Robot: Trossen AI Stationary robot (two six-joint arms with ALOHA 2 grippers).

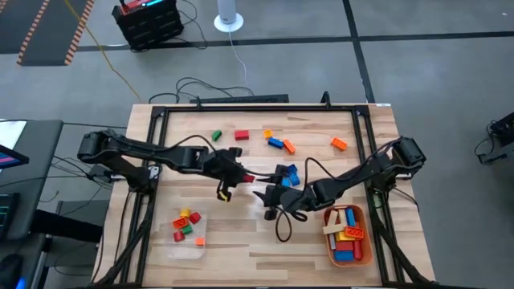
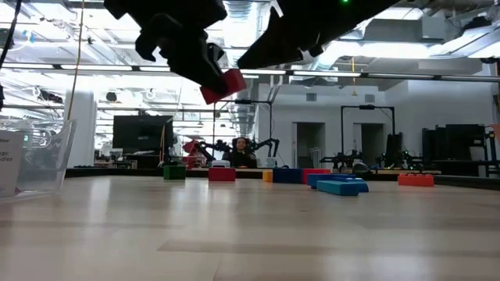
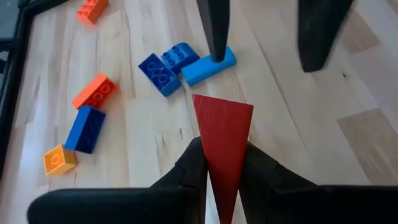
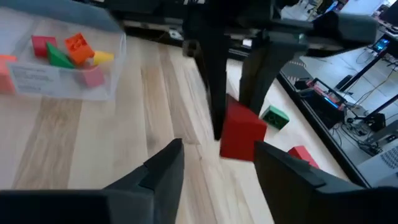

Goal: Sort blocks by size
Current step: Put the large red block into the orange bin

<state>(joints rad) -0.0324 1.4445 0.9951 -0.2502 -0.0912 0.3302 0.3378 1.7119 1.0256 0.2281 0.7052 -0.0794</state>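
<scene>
Red block [image 3: 222, 140] is clamped in my left tool [image 1: 241, 176], lifted clear of the tabletop [image 1: 241, 241] near its middle. My right tool [image 1: 263, 195] sits just beside it, fingers spread wide, holding nothing.

Close past the red block lies a blue cluster [image 1: 287, 174]: two dark blue bricks touching a light blue bar [image 3: 209, 65]. The right tool's finger [image 3: 214, 28] stands right over that bar in the left wrist view. Farther out: orange block [image 3: 94, 91], dark blue block [image 3: 86, 129], small yellow cube [image 3: 60, 159].

High view alone shows both trays: clear plastic tray [image 1: 186, 249] by the left arm, holding short red, orange, green pieces; orange tray [image 1: 363, 253] by the right arm, holding long bars. Also a green cube [image 1: 216, 136], a red brick [image 1: 241, 135] and an orange brick [image 1: 338, 144] along the far side.

Low view alone shows the air gap under the held block. Right wrist view shows the left tool's fingers gripping it.

Pale wood tabletop, black frame. Room behind: open lab, grey floor, a person seated far back.
</scene>
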